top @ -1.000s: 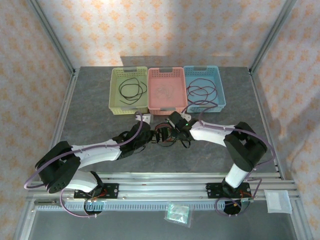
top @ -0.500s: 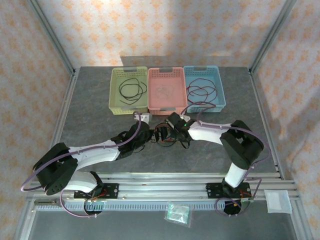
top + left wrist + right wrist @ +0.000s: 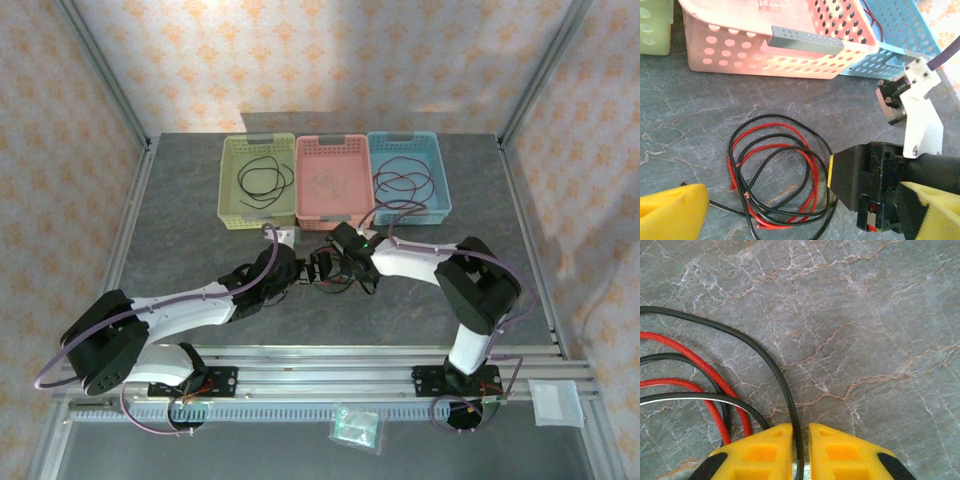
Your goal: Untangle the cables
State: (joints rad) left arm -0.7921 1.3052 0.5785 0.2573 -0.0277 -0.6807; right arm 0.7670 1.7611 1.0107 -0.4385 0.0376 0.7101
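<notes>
Cables (image 3: 330, 274) are found heaped on the surface (image 3: 180, 230), just before the pink basket (image 3: 333, 182). Over them the left tool (image 3: 800, 220) is held wide apart, empty. One black cable (image 3: 774, 367) lies between the right tool's fingers, not yet pinched; bare surface lies beyond.

Bright, even light from overhead, soft shadows on the table (image 3: 180, 210), a glint on the cables (image 3: 700, 398), nearest yellow fingers (image 3: 670, 210) blurred.

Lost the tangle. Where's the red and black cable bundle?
The bundle lies central in the top view, in front of the pink basket, one black cable between the right gripper's fingers, not yet pinched.
</notes>
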